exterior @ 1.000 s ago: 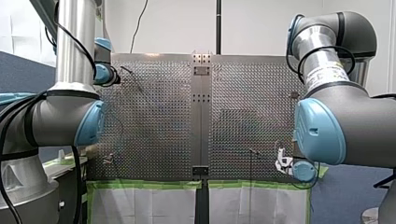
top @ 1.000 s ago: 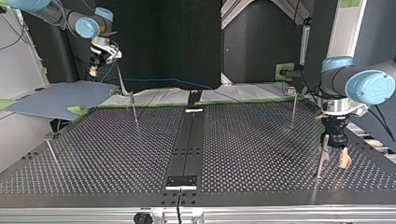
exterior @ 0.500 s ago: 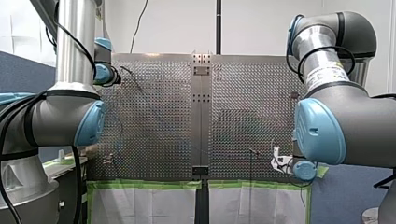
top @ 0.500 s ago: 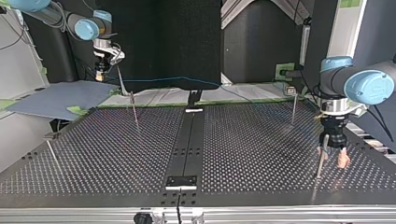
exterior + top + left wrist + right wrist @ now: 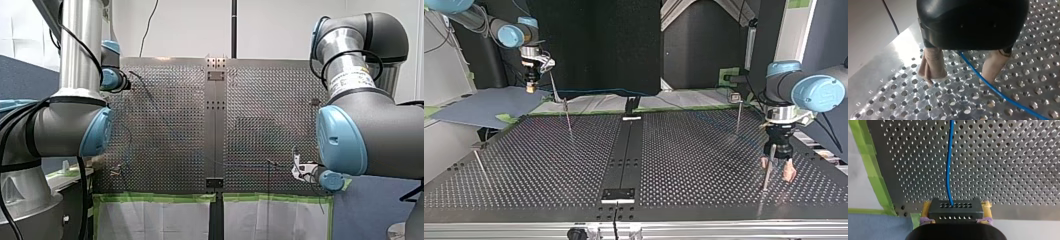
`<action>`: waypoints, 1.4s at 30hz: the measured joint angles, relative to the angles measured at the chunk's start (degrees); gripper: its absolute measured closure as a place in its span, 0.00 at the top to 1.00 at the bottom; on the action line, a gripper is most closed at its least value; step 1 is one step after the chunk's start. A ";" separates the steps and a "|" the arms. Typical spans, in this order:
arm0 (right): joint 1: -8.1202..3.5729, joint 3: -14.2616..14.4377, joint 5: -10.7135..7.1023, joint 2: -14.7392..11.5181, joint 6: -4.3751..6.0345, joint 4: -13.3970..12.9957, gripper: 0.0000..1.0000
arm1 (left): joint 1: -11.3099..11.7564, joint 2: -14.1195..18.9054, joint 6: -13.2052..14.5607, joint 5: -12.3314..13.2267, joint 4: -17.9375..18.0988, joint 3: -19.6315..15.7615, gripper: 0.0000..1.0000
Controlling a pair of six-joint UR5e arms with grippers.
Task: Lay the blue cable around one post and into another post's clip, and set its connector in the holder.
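My left gripper (image 5: 959,78) stands apart astride the blue cable (image 5: 998,93); only the right wrist view shows my right gripper (image 5: 956,216) clamping the connector (image 5: 955,207).

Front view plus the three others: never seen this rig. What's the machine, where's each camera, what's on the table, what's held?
Two robot arms work at a perforated table. Front view: camera behind the arms. Top view: camera across the table, facing them, so sides swap. Each wrist view looks along its own gripper. Thin posts stand on the table. My right gripper is shut on a black connector; the blue cable runs out from it. My left gripper is open, the cable passing between its beige pads.
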 joint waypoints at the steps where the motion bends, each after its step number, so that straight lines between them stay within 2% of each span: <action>1: -0.05 -0.04 -0.57 0.12 0.07 0.02 0.00 | -0.01 0.00 -0.28 0.25 0.20 0.00 1.00; 4: -0.19 -0.16 -2.40 0.90 0.04 0.17 0.00 | -0.02 0.00 -1.45 0.77 0.83 -0.02 1.00; 7: -0.38 -0.21 -4.28 1.61 -0.42 0.82 0.00 | -0.04 0.00 -2.03 0.84 1.10 -0.02 1.00; 11: -0.62 -0.21 -6.45 1.89 -1.99 2.53 0.00 | -0.05 -0.01 -2.19 0.80 1.18 -0.02 1.00; 13: -0.75 -0.20 -6.56 1.92 -2.79 3.31 0.00 | -0.11 -0.01 -2.19 0.75 1.15 -0.02 1.00; 16: -0.92 -0.21 -5.69 1.93 -4.10 4.44 0.00 | -0.30 -0.01 -1.87 0.39 0.85 -0.04 1.00; 19: -1.03 -0.23 -4.53 1.90 -4.64 4.75 0.00 | -0.59 0.00 -1.30 -0.01 0.48 -0.14 1.00; 25: -1.18 -0.65 -3.52 1.76 -4.56 4.98 0.00 | -1.05 -0.01 -2.24 -0.48 0.32 -1.53 1.00; 32: -1.28 -0.74 -3.09 1.71 -4.03 6.04 0.00 | -1.12 0.03 -5.73 -3.59 -0.15 -2.19 1.00; 38: -1.28 -0.75 -3.06 1.69 -2.90 6.02 0.00 | -1.19 0.03 -6.52 -6.43 -1.57 -2.24 1.00; 42: -1.29 -0.76 -3.06 1.70 -2.73 6.15 0.00 | -1.25 0.29 -6.70 -6.95 -2.20 -2.70 1.00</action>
